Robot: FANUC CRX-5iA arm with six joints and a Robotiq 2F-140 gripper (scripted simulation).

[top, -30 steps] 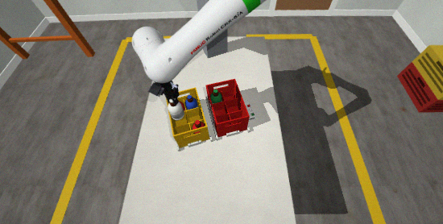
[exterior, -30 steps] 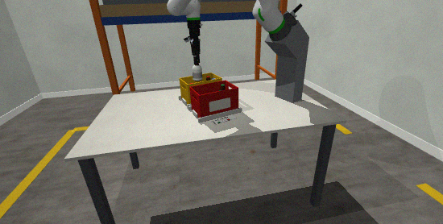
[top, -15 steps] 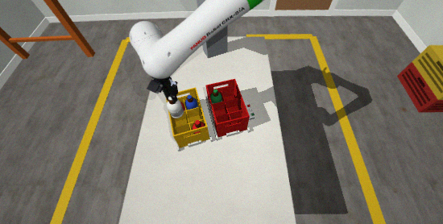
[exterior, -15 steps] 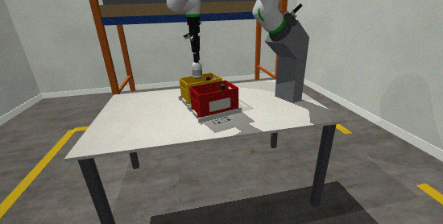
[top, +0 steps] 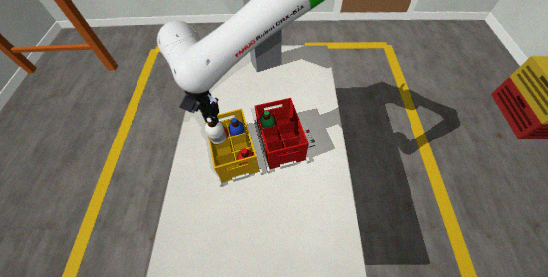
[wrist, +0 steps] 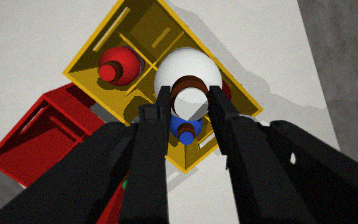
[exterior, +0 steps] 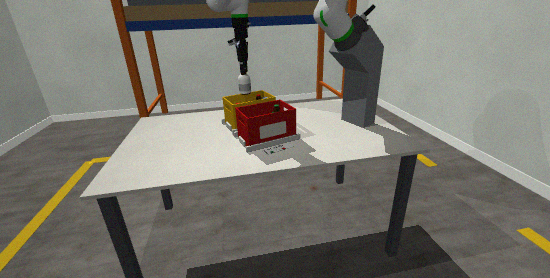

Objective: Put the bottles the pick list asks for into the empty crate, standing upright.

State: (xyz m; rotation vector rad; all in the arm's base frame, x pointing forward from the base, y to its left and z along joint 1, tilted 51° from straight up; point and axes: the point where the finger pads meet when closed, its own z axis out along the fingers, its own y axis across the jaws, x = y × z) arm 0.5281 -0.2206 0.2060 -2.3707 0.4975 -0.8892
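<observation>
My gripper point(top: 212, 119) point(exterior: 243, 73) point(wrist: 189, 100) is shut on the neck of a white bottle point(top: 215, 134) point(exterior: 244, 84) point(wrist: 187, 65), which hangs upright above the yellow crate point(top: 234, 169) point(exterior: 229, 113) point(wrist: 96, 90). In that crate stand a blue bottle point(top: 236, 128) point(wrist: 179, 124), a red bottle point(top: 244, 154) point(wrist: 124, 65) and another dark red one point(wrist: 226, 91), partly hidden by the white bottle. A green bottle point(top: 267, 119) point(exterior: 276, 108) stands in a back compartment of the red crate point(top: 287, 158) point(exterior: 247, 133) point(wrist: 35, 150). The pick list point(top: 312, 138) point(exterior: 275, 150) is too small to read.
The two crates stand side by side with a narrow gap, on a white table point(top: 259, 217) point(exterior: 150, 153). Both have raised walls and inner dividers. The robot's grey pedestal point(top: 268, 50) point(exterior: 360, 93) stands at one end of the table.
</observation>
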